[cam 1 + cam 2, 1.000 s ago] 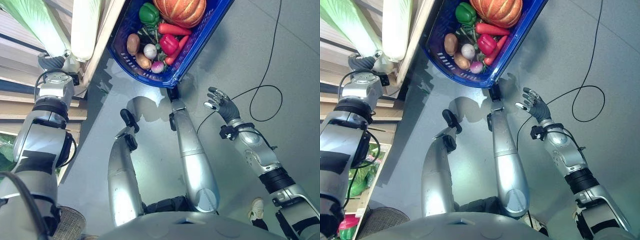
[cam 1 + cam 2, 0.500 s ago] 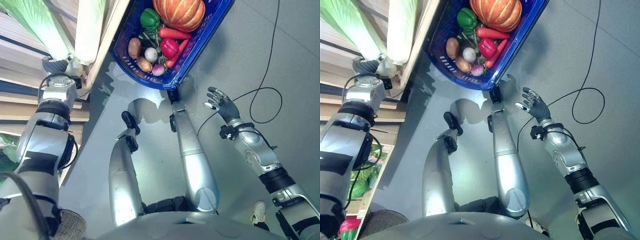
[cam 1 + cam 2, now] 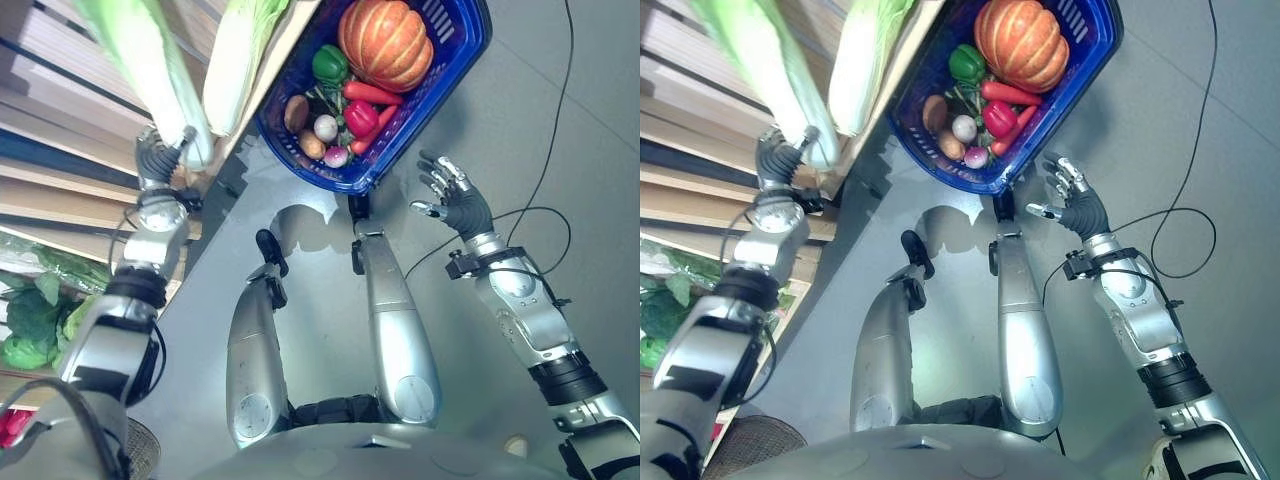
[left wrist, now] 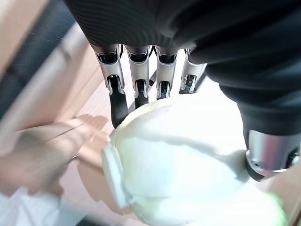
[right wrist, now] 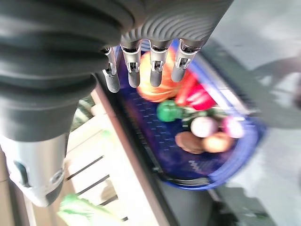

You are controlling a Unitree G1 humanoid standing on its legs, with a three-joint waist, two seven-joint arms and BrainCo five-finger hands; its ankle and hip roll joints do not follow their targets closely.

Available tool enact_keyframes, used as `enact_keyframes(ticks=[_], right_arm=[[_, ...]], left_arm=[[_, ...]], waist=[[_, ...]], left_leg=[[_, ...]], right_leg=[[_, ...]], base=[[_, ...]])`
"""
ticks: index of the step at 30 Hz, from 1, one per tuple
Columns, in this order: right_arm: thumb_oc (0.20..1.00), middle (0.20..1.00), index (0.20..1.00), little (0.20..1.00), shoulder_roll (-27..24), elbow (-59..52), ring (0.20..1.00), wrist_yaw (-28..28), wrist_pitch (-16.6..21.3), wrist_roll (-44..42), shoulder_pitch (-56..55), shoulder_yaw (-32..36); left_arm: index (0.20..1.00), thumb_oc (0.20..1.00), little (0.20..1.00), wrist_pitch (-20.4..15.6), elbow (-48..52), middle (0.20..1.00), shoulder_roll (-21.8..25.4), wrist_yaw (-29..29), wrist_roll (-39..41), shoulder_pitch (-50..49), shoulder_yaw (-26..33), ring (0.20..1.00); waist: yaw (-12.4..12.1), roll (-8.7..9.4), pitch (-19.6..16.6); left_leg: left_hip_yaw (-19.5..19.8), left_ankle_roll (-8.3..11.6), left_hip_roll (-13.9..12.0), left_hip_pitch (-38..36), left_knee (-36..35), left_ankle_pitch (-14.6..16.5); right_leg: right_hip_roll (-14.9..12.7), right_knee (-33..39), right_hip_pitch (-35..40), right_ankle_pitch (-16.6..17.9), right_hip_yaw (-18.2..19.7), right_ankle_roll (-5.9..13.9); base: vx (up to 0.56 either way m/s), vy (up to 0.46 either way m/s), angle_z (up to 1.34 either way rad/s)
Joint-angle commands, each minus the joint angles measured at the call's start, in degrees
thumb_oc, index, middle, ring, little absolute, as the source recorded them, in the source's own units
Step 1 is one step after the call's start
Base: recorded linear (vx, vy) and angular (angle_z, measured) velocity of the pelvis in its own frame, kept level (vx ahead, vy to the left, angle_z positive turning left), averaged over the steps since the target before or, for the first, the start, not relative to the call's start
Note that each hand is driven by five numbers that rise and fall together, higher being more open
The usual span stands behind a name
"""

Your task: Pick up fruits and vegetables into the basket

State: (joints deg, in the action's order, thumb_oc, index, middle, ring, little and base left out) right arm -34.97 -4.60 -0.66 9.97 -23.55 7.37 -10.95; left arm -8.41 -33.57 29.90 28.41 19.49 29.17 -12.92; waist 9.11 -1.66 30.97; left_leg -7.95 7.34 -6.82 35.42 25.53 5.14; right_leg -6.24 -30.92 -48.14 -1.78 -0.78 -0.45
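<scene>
- Since a second ago your camera has swung, so the blue basket (image 3: 455, 70) sits further toward 1 o'clock; your left hand (image 3: 160, 158) still clamps the pale base of the napa cabbage (image 3: 150, 70) at 10 o'clock.
- Step in hand, as I judge it: lifting that cabbage off the wooden shelf (image 3: 60, 150).
- Next, open the left hand and let it go.
- Watch the second cabbage (image 3: 235, 60) alongside, and the pumpkin (image 3: 385, 45), peppers and carrots crowding the basket.
- Your right hand (image 3: 455, 200) hovers fingers spread, just below the basket rim.

grey floor (image 3: 560, 90), blue basket (image 3: 455, 62) above it
</scene>
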Motion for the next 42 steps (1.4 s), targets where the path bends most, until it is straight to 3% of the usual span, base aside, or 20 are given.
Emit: enact_keyframes(ticks=[1,7,20,27,29,30,31,42], right_arm=[[1.0,1.0,1.0,1.0,-0.2,-5.4,1.0,0.5,3.9,2.0,-2.5,2.7],[1.0,1.0,1.0,1.0,0.1,-8.3,1.0,1.0,3.5,1.1,-0.6,4.4],[1.0,1.0,1.0,1.0,3.9,-9.5,1.0,4.0,-11.5,-11.9,7.9,2.1],[1.0,1.0,1.0,1.0,5.9,-9.7,1.0,3.0,-12.0,-10.4,10.4,-0.5],[1.0,1.0,1.0,1.0,6.1,-9.7,1.0,1.6,-12.1,-10.0,11.2,-1.0],[1.0,1.0,1.0,1.0,6.1,-9.7,1.0,1.3,-12.3,-10.1,11.3,-1.0],[1.0,1.0,1.0,1.0,6.1,-9.4,1.0,0.4,-12.5,-10.5,11.3,-1.2],[1.0,1.0,1.0,1.0,6.8,-5.7,1.0,-1.9,-11.0,-10.0,6.9,-2.4]], left_arm=[[0.2,0.2,0.2,-3.7,3.0,0.2,2.3,2.2,-5.3,-8.2,4.8,0.2],[0.2,0.2,0.2,-4.2,13.2,0.2,1.6,0.0,-8.6,-15.3,6.6,0.2],[0.2,0.2,0.2,-3.1,23.3,0.2,5.8,-5.3,-13.7,-17.9,7.2,0.2],[0.2,0.2,0.2,-1.3,25.1,0.2,6.1,-5.1,-14.5,-17.2,6.1,0.2],[0.555,0.555,0.555,-0.8,25.0,0.555,6.3,-4.4,-14.9,-15.9,5.8,0.555],[0.598,0.598,0.598,-0.9,25.0,0.598,6.3,-4.2,-14.9,-15.7,5.8,0.598],[1.0,1.0,1.0,-0.8,25.3,1.0,6.5,-4.3,-14.3,-15.2,5.8,1.0],[1.0,1.0,1.0,3.5,26.5,1.0,5.4,-2.0,-14.1,-8.5,3.2,1.0]], waist=[[-0.8,-0.41,-1.2],[-3.6,-0.06,-1.2],[-7.6,-0.27,-1.2],[-8.1,-0.38,-1.2],[-7.9,-0.32,-1.2],[-7.9,-0.32,-1.2],[-7.8,-0.3,-1.2],[-4.6,0.24,-1.2]], left_leg=[[-1.4,-4.81,3.7,3.1,-0.3,0.3],[-0.5,-5.36,4.1,0.6,-1.6,0.2],[0.5,-6.26,4.4,-2.8,-3.5,-1.9],[0.5,-6.3,4.3,-4.5,-4.2,-2.3],[0.4,-6.31,4.3,-4.8,-4.1,-2.3],[0.4,-6.31,4.3,-4.9,-4.1,-2.3],[0.4,-6.29,4.3,-5.0,-4.0,-2.2],[-0.8,-5.96,3.4,-5.8,-3.9,-2.1]], right_leg=[[0.0,0.2,4.7,-6.9,-3.5,3.49],[-0.4,1.7,8.4,-6.7,-5.2,3.92],[-1.2,3.7,12.8,-4.5,-7.7,4.0],[-1.4,4.6,14.5,-4.0,-7.5,4.34],[-1.5,4.5,14.8,-4.0,-7.3,4.41],[-1.5,4.5,14.8,-4.0,-7.3,4.41],[-1.5,4.3,15.0,-4.1,-7.2,4.43],[-0.7,3.9,14.9,-4.3,-5.6,4.46]], base=[[-0.03,-0.114,0.16],[-0.02,-0.089,0.14],[-0.02,-0.068,0.11],[0.01,-0.028,0.04],[0.0,0.0,0.0],[0.0,0.0,0.0],[0.0,0.0,0.0],[0.0,-0.002,-0.03]])
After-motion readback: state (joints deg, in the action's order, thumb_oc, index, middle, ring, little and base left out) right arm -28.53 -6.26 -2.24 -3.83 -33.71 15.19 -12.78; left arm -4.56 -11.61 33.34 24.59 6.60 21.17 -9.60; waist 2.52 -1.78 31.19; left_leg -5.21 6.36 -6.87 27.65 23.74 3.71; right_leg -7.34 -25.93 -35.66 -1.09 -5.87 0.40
